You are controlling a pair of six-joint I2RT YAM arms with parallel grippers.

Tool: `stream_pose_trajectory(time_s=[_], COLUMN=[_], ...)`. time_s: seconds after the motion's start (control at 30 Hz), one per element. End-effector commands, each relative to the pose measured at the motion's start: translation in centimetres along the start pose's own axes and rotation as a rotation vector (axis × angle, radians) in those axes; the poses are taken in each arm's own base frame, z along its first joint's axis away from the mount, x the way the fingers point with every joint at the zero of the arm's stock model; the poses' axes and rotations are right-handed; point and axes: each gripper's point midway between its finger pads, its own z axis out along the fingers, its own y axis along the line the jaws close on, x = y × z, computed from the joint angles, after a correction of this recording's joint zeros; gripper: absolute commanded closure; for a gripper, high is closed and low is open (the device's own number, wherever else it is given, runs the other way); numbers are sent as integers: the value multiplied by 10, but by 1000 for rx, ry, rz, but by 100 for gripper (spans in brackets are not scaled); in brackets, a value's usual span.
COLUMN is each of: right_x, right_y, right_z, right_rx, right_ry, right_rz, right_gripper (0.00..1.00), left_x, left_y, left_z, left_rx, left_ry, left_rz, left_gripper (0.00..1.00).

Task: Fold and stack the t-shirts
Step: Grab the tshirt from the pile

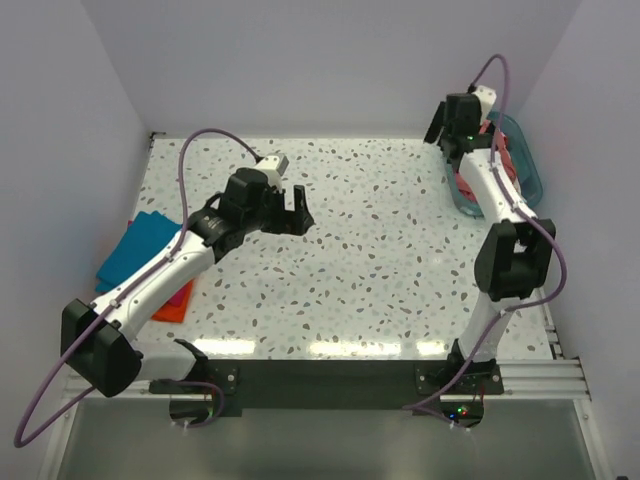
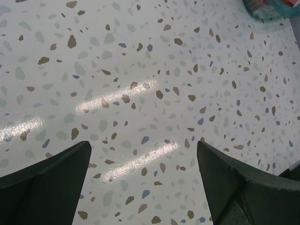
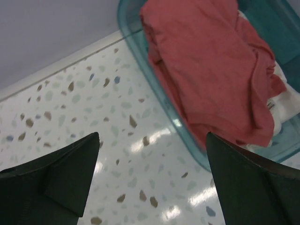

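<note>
Right end effector (image 3: 152,136) spread; basket (image 3: 133,35) holds salmon-red shirt (image 3: 206,61)

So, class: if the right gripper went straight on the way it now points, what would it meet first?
The right gripper would probably meet the speckled table first, just beside the teal basket holding the salmon-red t-shirt; depth is unclear.

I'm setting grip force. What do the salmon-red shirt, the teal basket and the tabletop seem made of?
Salmon-red shirt: soft matte cloth, likely cotton knit; it creases and slumps.
Teal basket: translucent plastic, glossy; light glints on its wall.
Tabletop: hard, polished, terrazzo-patterned; speckles and sharp reflections, stone or laminate unclear.
</note>
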Motion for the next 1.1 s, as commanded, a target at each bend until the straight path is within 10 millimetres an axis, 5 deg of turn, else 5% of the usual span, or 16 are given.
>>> stream_pose_trajectory(time_s=[0.0, 0.03, 0.07, 0.13, 0.33, 0.5, 0.83, 0.97, 1.07], right_x=[-36, -20, -34, -16, 17, 32, 48, 38, 15], right_y=[-43, -41, -64, -84, -121, -123, -112, -111, -110], right_z=[48, 74, 87, 120, 167, 181, 189, 185, 173], right_rx=[86, 99, 139, 218, 308, 309, 259, 246, 231], right_ry=[-25, 7, -17, 7, 38, 57, 96, 88, 46], right_rz=[157, 167, 207, 227, 297, 288, 287, 284, 293], right_gripper=[1, 1, 2, 2, 5, 13, 69, 97, 100], left_x=[-16, -17, -17, -17, -13, -7, 1, 1, 0], left_y=[-8, -6, -7, -7, -5, -1, 6, 6, 7], left_z=[-6, -6, -6, -4, 2, 8, 11, 11, 11], left_rx=[24, 20, 21, 22, 23, 17, -1, -1, -3], left_ry=[-25, -25, -28, -23, -4, 23, 40, 42, 39], left_rz=[35, 35, 36, 39, 45, 47, 41, 42, 42], left_gripper=[0, 0, 0, 0, 0, 0, 0, 0, 0])
